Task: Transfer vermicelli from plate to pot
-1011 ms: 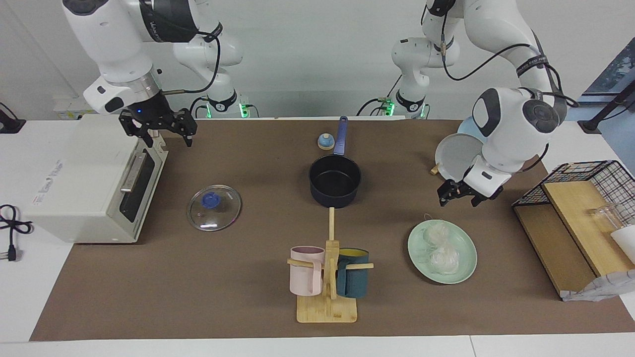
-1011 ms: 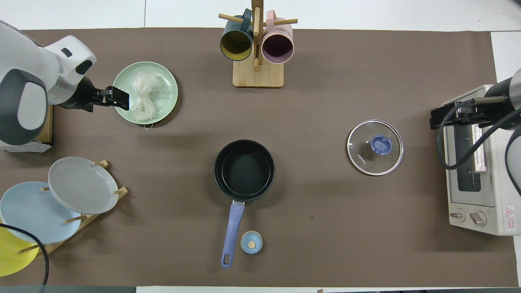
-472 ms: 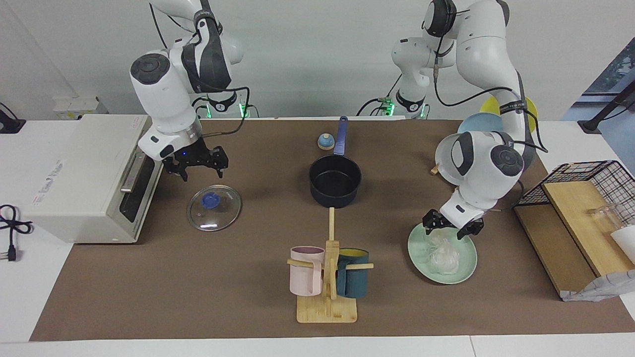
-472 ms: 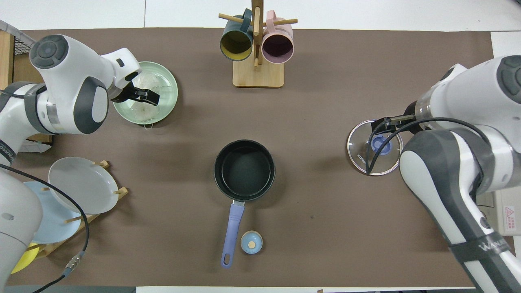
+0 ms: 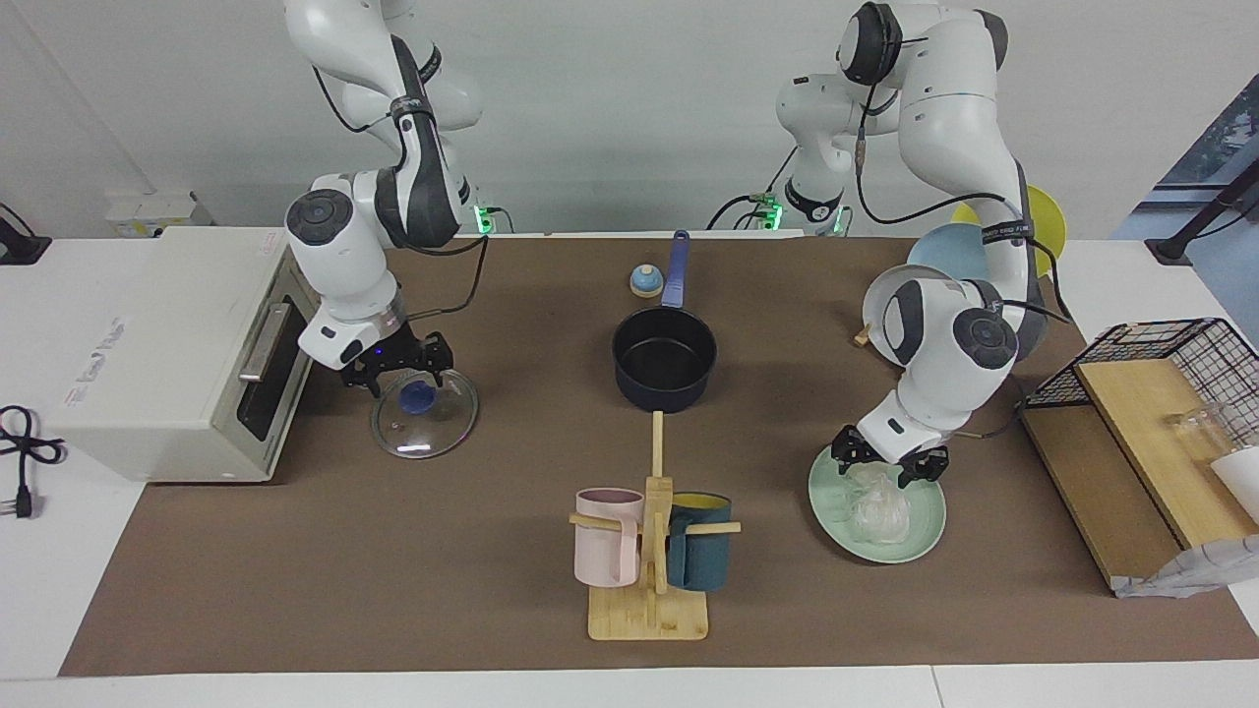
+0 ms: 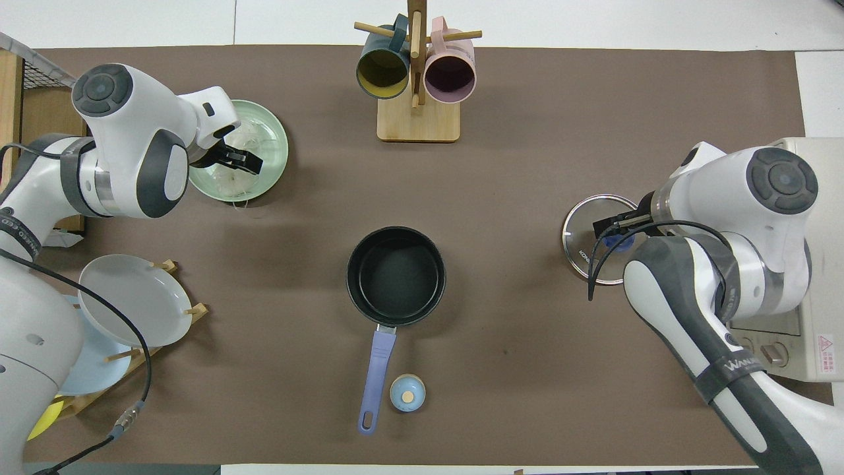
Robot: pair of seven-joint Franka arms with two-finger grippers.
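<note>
The pale green plate (image 5: 923, 539) (image 6: 277, 141) lies toward the left arm's end of the table and carries the whitish vermicelli (image 5: 878, 508) (image 6: 229, 187). My left gripper (image 5: 884, 468) (image 6: 241, 159) is low over the plate's robot-side part, open, with its fingers on either side of the nearer clump. The dark navy pot (image 5: 664, 395) (image 6: 395, 276) stands empty mid-table, its blue handle pointing toward the robots. My right gripper (image 5: 401, 376) (image 6: 610, 228) hangs open just over the blue knob of a glass lid (image 5: 425, 425) (image 6: 583, 256).
A wooden mug stand (image 5: 648, 553) with a pink and a teal mug is farther from the robots than the pot. A white toaster oven (image 5: 148, 354) sits at the right arm's end. A plate rack (image 6: 132, 303), a wire basket (image 5: 1161, 388) and a small blue knob-like thing (image 5: 645, 281) are also here.
My left gripper came down from beside the plate onto its vermicelli. My right arm came almost straight down to the glass lid.
</note>
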